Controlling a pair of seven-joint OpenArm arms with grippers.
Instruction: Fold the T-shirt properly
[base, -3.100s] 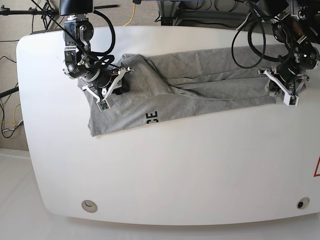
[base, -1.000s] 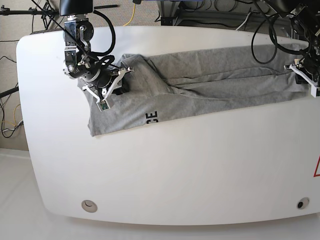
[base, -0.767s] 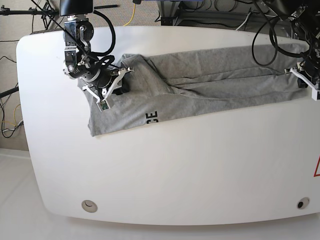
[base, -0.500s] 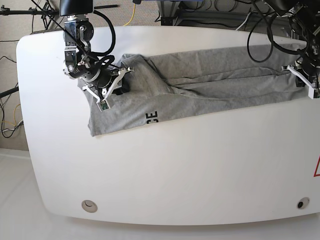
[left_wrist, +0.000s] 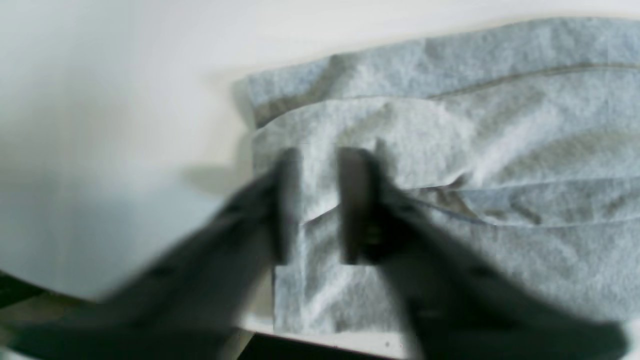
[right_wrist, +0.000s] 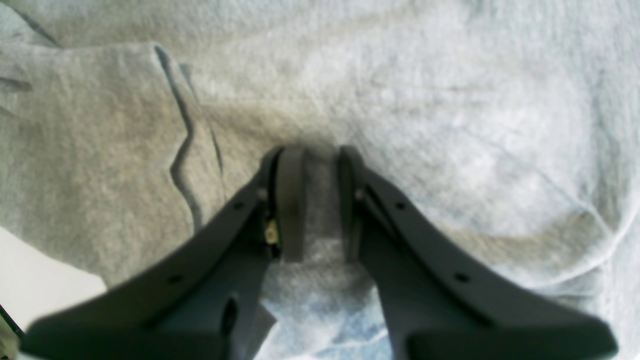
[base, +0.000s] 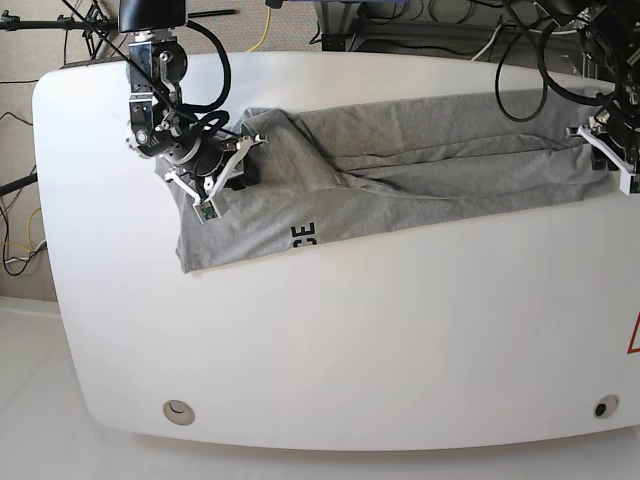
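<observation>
Left wrist view: left hand (left_wrist: 320, 205) blurred by motion, jaws parted over T-shirt (left_wrist: 450, 165) end, cloth seen between them, no pinch seen; release judged just made.

Right wrist view: right hand (right_wrist: 316, 200) slightly open over bunched fold.

Base view: T-shirt stretched further across desk (base: 350, 330) than before; lettering partly hidden, left hand (base: 608, 152) cut off by frame edge.

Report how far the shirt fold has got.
Done: the T-shirt lies as one long narrow band across the table, its sides apparently folded in, some black lettering showing. In hand: nothing; the right gripper hovers over cloth at one end; the left gripper is at the far end, jaws apart over the hem. Left: folding the band crosswise into a compact stack.
</observation>
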